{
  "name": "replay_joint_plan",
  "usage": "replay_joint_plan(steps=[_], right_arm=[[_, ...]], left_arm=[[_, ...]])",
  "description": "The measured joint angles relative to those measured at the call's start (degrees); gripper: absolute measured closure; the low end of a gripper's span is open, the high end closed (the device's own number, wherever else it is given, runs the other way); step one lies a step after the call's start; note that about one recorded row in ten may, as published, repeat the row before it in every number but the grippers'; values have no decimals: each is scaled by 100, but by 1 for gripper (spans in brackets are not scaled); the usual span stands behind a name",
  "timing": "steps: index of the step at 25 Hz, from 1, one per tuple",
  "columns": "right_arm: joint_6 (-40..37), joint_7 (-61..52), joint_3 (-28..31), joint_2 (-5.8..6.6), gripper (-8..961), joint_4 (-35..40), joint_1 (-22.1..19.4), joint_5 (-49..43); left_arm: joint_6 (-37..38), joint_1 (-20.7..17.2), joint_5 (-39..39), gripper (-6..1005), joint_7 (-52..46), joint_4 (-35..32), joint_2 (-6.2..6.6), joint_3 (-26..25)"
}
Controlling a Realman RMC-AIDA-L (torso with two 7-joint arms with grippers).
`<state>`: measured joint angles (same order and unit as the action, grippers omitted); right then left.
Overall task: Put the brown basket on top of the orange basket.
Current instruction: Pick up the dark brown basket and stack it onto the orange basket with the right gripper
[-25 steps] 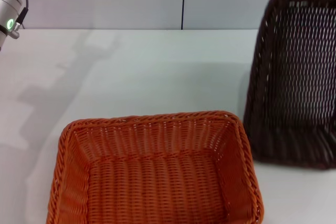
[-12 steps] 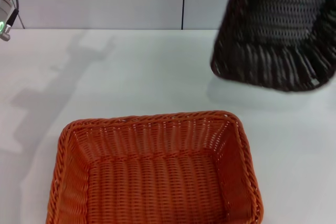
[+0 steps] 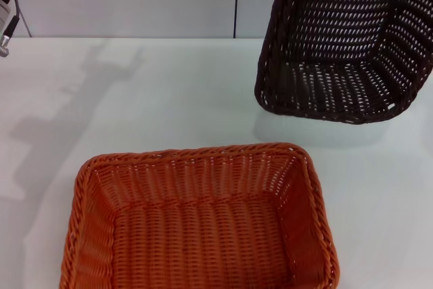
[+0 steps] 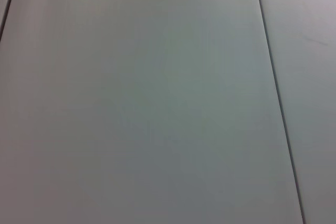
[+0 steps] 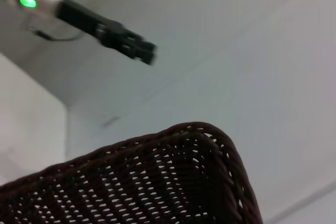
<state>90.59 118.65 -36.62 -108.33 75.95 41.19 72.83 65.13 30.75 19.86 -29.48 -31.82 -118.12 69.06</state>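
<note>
The brown basket [image 3: 342,45] hangs tilted in the air over the table's far right, its opening towards me and its shadow on the table below. Its braided rim [image 5: 157,182] fills the near part of the right wrist view. My right gripper shows in no view. The orange basket [image 3: 199,221] sits flat on the table at the near centre, nothing in it, apart from the brown one. My left arm [image 3: 7,5] stays raised at the far left edge. Its gripper [image 5: 131,48] shows far off in the right wrist view, over nothing.
The white table [image 3: 135,93] runs back to a pale wall with a dark vertical seam [image 3: 236,1]. The left wrist view shows only a plain grey panel surface [image 4: 157,103].
The brown basket has risen off the table at the right and swung up and to the left, tilting. The left arm has drifted slightly further out of the head view.
</note>
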Motion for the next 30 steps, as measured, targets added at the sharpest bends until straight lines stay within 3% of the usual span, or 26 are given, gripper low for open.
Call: replay_joint_plan(steps=[3,13,30], right_arm=[[304,229,-135,151,775,-259,157,114],[831,590,-180,410,775,-645,654,280],[1358,674,-1206,550,777,-505,940,909]], left_arm=[[-12,7,0,175,-4,0,-1,2],[-33,44,0,175,-44,19,-25,54],[-108,70,-3,175,-134,53,-29,69]])
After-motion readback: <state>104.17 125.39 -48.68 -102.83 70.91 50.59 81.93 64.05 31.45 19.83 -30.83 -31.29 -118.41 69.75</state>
